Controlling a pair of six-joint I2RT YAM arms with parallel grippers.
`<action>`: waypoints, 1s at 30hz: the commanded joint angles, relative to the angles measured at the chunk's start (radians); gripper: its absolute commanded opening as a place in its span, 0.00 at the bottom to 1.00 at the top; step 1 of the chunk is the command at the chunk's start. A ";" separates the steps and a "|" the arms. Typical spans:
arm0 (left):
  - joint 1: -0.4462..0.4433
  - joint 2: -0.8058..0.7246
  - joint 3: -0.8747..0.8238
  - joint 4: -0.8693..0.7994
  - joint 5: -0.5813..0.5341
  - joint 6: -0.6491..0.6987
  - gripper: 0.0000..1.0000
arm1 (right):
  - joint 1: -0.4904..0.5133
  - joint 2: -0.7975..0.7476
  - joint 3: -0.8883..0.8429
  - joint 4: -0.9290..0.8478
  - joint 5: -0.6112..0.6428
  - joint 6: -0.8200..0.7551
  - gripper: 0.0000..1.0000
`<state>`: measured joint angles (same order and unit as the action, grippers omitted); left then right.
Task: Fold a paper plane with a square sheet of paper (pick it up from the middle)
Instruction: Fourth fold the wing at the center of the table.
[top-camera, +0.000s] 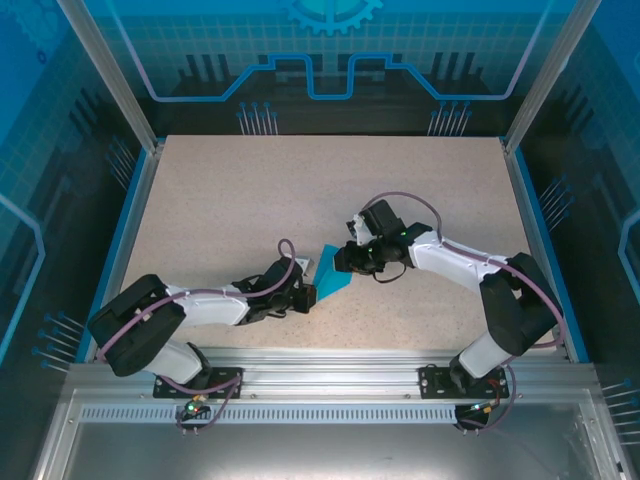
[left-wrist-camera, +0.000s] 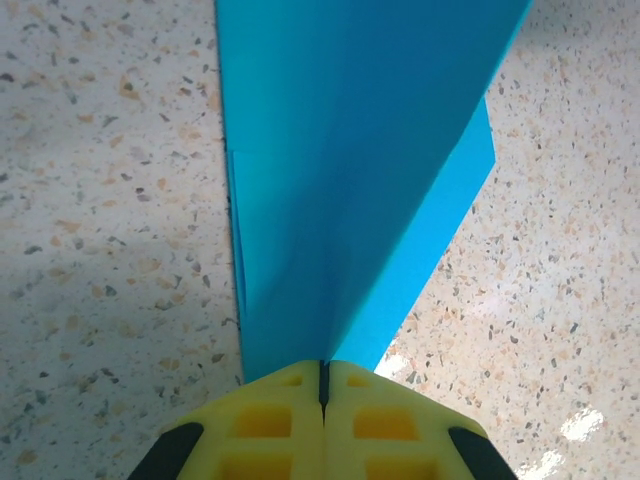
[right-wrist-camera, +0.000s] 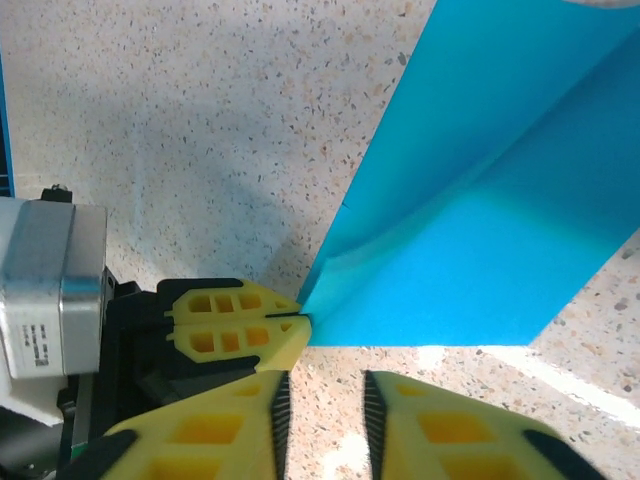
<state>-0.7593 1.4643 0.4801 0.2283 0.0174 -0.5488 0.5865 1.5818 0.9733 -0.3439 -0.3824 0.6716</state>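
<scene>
Top external: speckled table (top-camera: 250, 200), both arms reach in to the middle. The folded teal paper (top-camera: 335, 272) sits between the two grippers, near the centre of the table and a bit towards the near edge. The left gripper (top-camera: 308, 292) is at the paper's lower-left end and the right gripper (top-camera: 345, 262) is at its upper-right side. Can't read the jaw state from up here.

Left wrist: the left gripper (left-wrist-camera: 322, 375) has its yellow fingers (left-wrist-camera: 270, 410) pressed together with no gap, pinching the paper (left-wrist-camera: 350, 150) at a narrow end. The paper fans out wider away from the fingers, with a crease running down to the pinch and layered edges on the left side. Speckled table (left-wrist-camera: 100, 200) is on both sides.

Right wrist: the right gripper (right-wrist-camera: 323, 390) has its jaws a small way apart, with bare table between them and nothing held. The paper (right-wrist-camera: 480, 220) has its lower edge just ahead of the fingertips. The left gripper (right-wrist-camera: 295, 322) comes in from the left, closed on the paper's corner, and the paper bends upward from there.
</scene>
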 joint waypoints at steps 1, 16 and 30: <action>0.025 -0.002 -0.024 0.059 0.080 -0.042 0.01 | 0.011 0.046 0.003 0.022 -0.041 -0.011 0.22; 0.062 0.031 -0.028 0.059 0.101 -0.073 0.01 | 0.050 0.267 0.161 0.047 -0.084 -0.003 0.14; 0.062 -0.037 -0.037 -0.014 0.086 -0.052 0.21 | 0.039 0.314 0.182 0.026 -0.039 0.000 0.13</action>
<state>-0.7055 1.4643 0.4591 0.2516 0.0998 -0.6113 0.6216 1.8889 1.1282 -0.2924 -0.4267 0.6724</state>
